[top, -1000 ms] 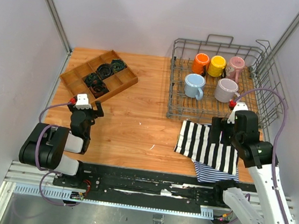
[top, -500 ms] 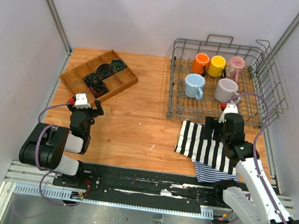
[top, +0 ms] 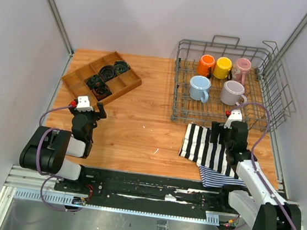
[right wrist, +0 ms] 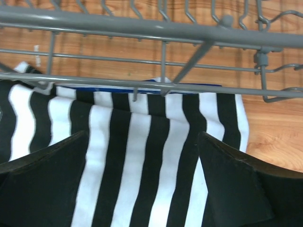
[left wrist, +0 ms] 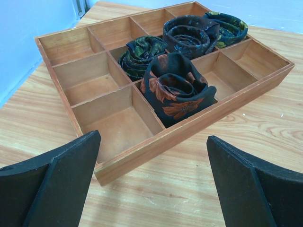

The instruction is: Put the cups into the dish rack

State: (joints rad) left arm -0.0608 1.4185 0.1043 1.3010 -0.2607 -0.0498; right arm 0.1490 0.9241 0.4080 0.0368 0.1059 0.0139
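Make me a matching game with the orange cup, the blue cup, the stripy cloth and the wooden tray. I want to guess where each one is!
Things:
1. orange cup
2. light blue cup
3. striped cloth
4. wooden tray

Places:
A. on the table, just in front of the dish rack
B. far row of the rack, leftmost
C. left part of the table
D. near row of the rack, left one

Pairs: 1-B, 2-D, 3-A, 4-C

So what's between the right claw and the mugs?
Just the dish rack's front wire wall, seen best in the right wrist view.
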